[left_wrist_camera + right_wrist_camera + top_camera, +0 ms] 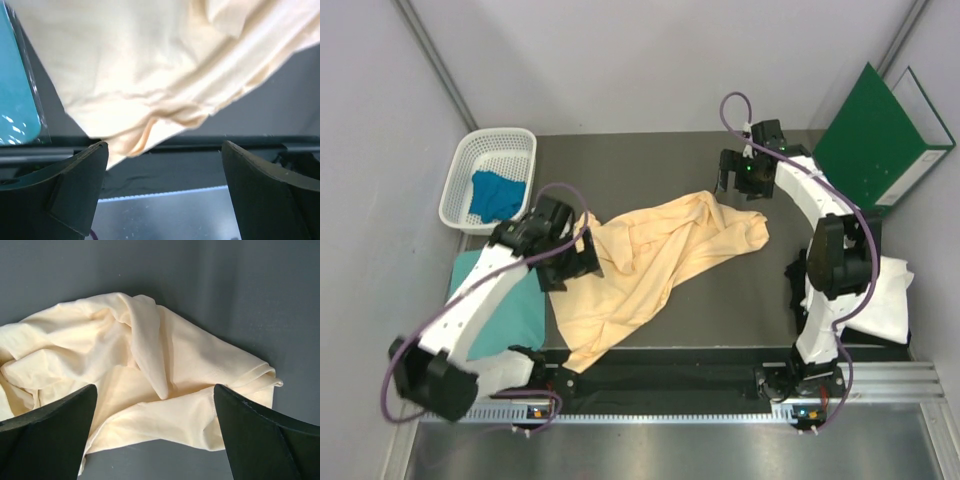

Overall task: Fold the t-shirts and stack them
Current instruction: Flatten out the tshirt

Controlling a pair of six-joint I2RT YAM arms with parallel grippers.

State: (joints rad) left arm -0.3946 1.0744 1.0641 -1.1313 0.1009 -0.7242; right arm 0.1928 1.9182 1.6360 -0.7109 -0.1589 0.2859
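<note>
We see left gripper (164,145) and right gripper (154,387) both released, jaws wide, at opposite ends of crumpled peach-yellow t-shirt (660,260).

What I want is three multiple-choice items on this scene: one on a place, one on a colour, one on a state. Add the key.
1. Where does the blue shirt lie? A in the white basket; B draped over an arm; C pinched in closed jaws.
2. What colour is the crumpled shirt in the middle? A black; B peach-yellow; C red.
3. How do the left gripper and right gripper stand? A both shut; B both open; C one of each.
Key: 1 A, it sits inside the basket's rim. 2 B, it is pale peach-yellow against the dark table. 3 B, each wrist view shows the jaws wide apart above the cloth.
</note>
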